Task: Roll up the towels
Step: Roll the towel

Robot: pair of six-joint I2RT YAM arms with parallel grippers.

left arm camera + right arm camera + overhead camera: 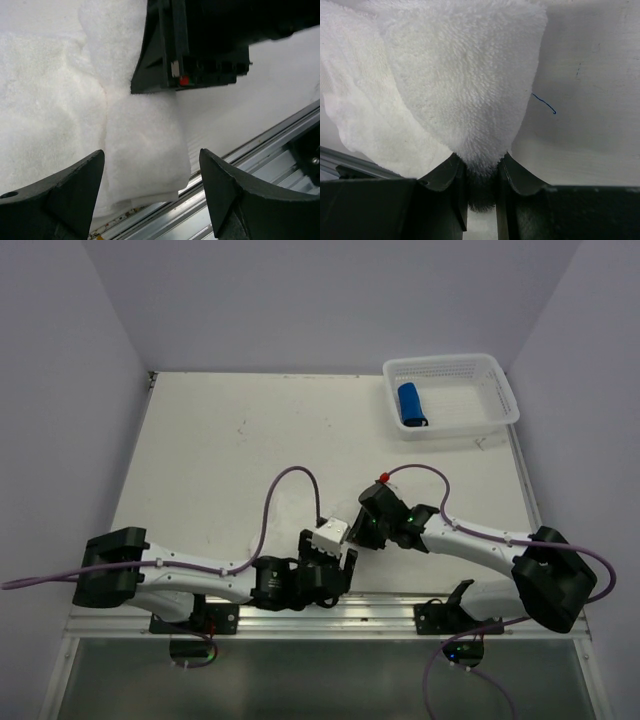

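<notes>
White terry towel [465, 75] in the right jaws' tight pinch, left jaws wide apart above its fold

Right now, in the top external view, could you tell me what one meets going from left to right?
Left arm's shoulder → white towel → right gripper → blue towel → right arm's shoulder.

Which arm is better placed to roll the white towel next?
The right. The right gripper is shut on the white towel, while the left gripper is open, with its fingers above the towel, not gripping it.
</notes>
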